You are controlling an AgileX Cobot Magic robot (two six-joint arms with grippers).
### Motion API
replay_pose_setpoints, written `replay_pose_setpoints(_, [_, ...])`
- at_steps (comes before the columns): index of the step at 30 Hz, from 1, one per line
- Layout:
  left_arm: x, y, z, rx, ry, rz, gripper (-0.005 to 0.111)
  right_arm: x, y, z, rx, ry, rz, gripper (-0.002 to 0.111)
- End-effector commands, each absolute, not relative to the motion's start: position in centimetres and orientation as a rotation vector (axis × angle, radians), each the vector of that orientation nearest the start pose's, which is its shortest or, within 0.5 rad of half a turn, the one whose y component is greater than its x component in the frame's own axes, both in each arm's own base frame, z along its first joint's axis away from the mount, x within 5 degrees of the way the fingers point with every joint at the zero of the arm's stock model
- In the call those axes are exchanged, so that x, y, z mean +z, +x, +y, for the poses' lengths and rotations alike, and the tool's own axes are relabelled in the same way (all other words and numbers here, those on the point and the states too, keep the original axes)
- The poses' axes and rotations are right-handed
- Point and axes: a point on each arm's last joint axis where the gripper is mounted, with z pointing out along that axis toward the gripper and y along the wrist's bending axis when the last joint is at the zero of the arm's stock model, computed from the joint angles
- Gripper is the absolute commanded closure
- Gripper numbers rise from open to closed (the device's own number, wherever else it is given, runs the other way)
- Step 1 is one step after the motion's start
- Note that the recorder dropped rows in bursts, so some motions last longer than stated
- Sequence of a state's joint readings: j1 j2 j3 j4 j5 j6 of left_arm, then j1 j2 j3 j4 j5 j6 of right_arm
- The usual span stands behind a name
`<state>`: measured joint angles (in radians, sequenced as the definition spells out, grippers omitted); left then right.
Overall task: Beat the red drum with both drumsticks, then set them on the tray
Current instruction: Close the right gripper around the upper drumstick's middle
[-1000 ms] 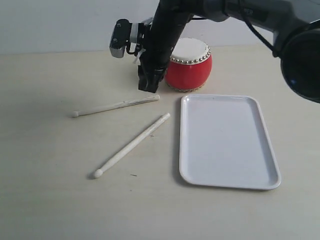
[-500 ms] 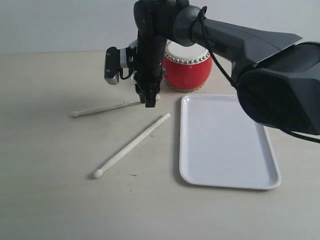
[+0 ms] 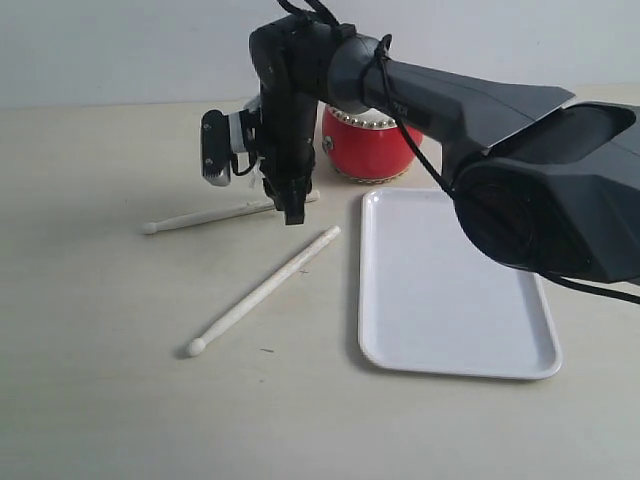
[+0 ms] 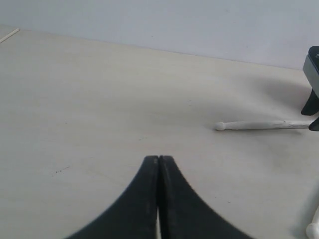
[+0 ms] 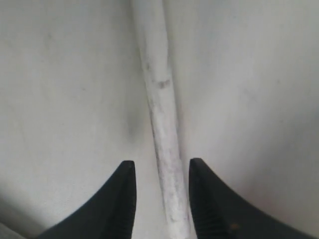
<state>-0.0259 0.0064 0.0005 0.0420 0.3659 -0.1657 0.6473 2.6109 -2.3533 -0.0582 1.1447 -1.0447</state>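
The red drum [image 3: 385, 155] stands at the back of the table, partly hidden behind my right arm. Two pale drumsticks lie left of the white tray [image 3: 450, 290]: the far drumstick [image 3: 205, 215] and the near drumstick [image 3: 265, 290]. My right gripper [image 3: 293, 212] reaches across and points down over the far stick's thick end. In the right wrist view the right gripper [image 5: 162, 167] is open, with a finger on each side of the drumstick [image 5: 162, 119] and a gap to both. My left gripper [image 4: 158, 158] is shut and empty above bare table, looking toward the far drumstick [image 4: 259, 125].
The tray lies flat with nothing on it, its long side running toward the front of the table. My right arm's dark link [image 3: 540, 170] crosses above the tray's far right part. A pale wall rises behind the table.
My right gripper has come down over the thick end of the far drumstick. Both sticks, the drum and the tray lie where they were.
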Motion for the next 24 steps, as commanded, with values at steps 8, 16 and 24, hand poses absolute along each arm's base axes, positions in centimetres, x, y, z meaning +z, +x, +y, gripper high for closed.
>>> replay_pose_setpoints(8, [18.09, 5.31, -0.05, -0.101, -0.099, 1.840, 0.107, 12.63, 43.70, 32.08, -0.185, -2.147, 1.865, 0.073])
replay_pose_setpoints(16, [18.09, 5.31, -0.05, -0.101, -0.099, 1.840, 0.107, 12.51, 43.66, 32.14, -0.172, -2.145, 1.869, 0.073])
replay_pose_setpoints(24, [18.09, 5.31, -0.05, -0.101, -0.099, 1.840, 0.107, 12.35, 43.55, 32.08, -0.164, -2.154, 1.883, 0.073])
